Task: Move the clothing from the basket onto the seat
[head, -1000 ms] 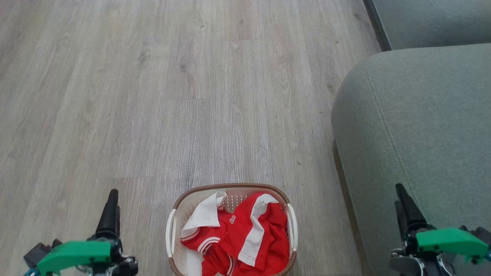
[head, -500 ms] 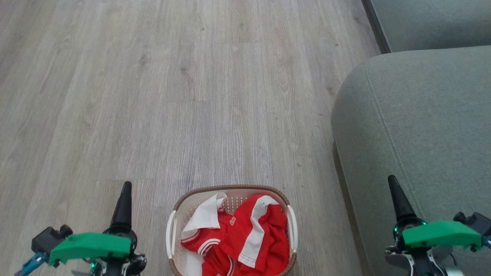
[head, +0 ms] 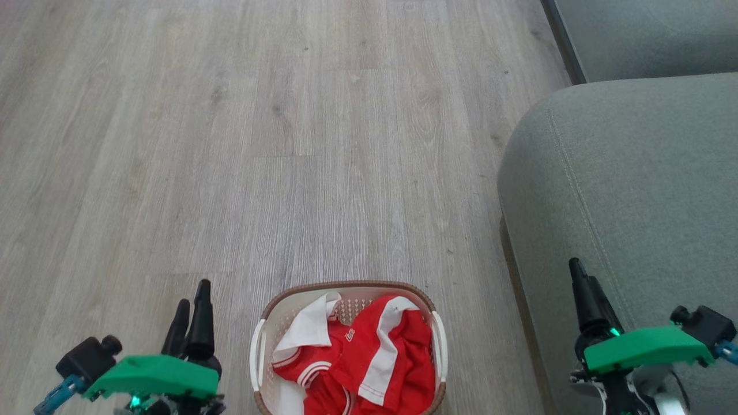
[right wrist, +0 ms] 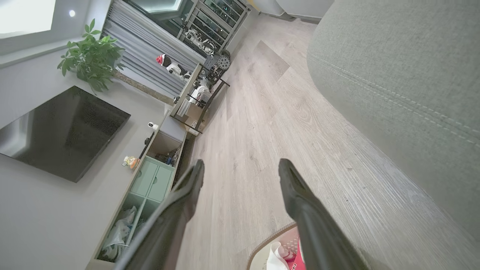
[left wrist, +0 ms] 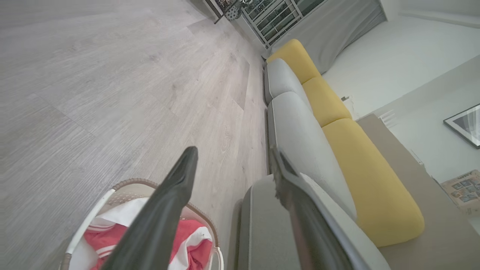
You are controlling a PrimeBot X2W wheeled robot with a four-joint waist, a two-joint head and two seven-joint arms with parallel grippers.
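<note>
Left of the basket (head: 346, 284), my left gripper (head: 194, 295) hangs over the wooden floor (head: 288, 144). Its wrist view shows the two fingers spread wide with nothing between them. In the basket itself lies the clothing (head: 369, 351), a crumpled red and white heap, none of it lifted yet. Right of the basket stands the seat (head: 634, 190), bare of clothes. My right gripper (head: 576, 268) hovers over the seat's near edge, equally wide open and empty.

My worry is the basket, which looks light. If I bring a finger down on its rim or on a white handle instead of inside it, I expect it to tip or skid away. The garments also look tangled. A shallow pinch on the top fold may slip, or it may drag a second piece out that drops on the floor between basket and seat. The right arm is close to the cushion and could rub against it if I swing carelessly.

Against a second ago, the left gripper has come in closer to the basket, and both its fingers now show apart in the head view. The right gripper has edged toward the basket as well. The clothing lies just as it did
</note>
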